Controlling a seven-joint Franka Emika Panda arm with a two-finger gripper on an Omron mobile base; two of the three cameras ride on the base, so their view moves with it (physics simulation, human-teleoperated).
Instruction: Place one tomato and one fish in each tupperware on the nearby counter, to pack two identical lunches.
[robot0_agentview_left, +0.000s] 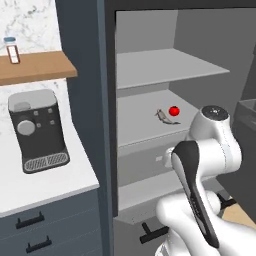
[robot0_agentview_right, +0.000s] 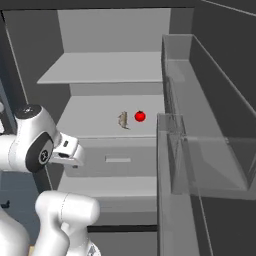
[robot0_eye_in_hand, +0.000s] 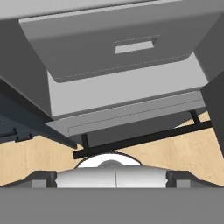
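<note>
fridge: door open, grey shelves and a drawer exposed; same drawer faces the hand camera, with the bottom rail and wood floor below it.
tomato: on the middle shelf, red, stem too small to make out; also clear from the right.
fish: one lying just beside the tomato, on its left in both base views; touching or apart, can't tell at this size.
gripper: finger tips stand at the far left and right of the hand view, so jaws wide apart, nothing between them. In the left base view the hand is mostly hidden behind the arm's own links.
arm: folded low in front of the fridge, blocks the lower drawer area in the left view.
door bins: translucent, probably empty, hard to read through the glare.
counter: left of the fridge, cut off at frame edge; coffee machine on it, jar on the wood shelf above.
</note>
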